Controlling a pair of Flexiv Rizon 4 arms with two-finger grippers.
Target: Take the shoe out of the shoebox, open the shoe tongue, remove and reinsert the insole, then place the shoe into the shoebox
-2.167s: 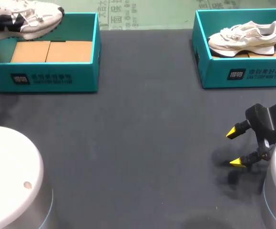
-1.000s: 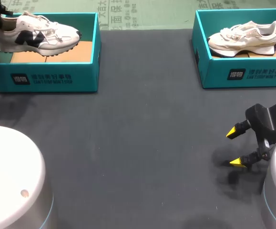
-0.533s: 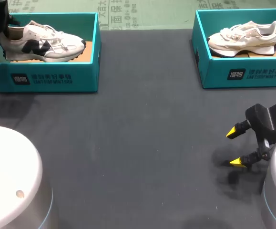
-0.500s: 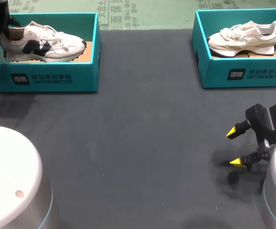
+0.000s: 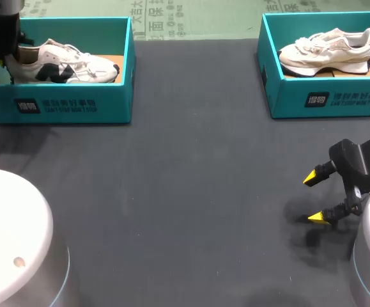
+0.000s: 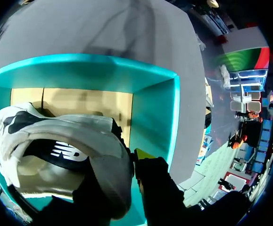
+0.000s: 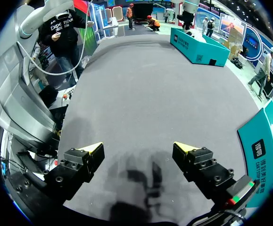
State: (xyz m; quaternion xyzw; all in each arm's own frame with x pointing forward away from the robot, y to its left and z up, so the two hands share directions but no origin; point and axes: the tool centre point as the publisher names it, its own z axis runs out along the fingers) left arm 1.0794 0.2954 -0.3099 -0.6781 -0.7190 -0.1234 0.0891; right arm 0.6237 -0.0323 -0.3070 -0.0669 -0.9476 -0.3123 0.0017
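My left end effector [image 6: 122,167] is clenched on the heel of the shoe [image 5: 66,64] inside the shoebox [image 5: 63,105], while my right end effector [image 7: 138,150] hangs released.
My left fingers pinch the padded heel collar: one yellow tip shows just outside it, the other is hidden by the shoe. The shoe is white mesh with dark side patches. It sits low over the teal box's brown cardboard floor, toe toward the table's middle. My right fingers stand wide apart above the dark, matte table [image 5: 185,179], well apart from a second shoe [image 5: 328,51] in its own teal box [image 5: 338,99].
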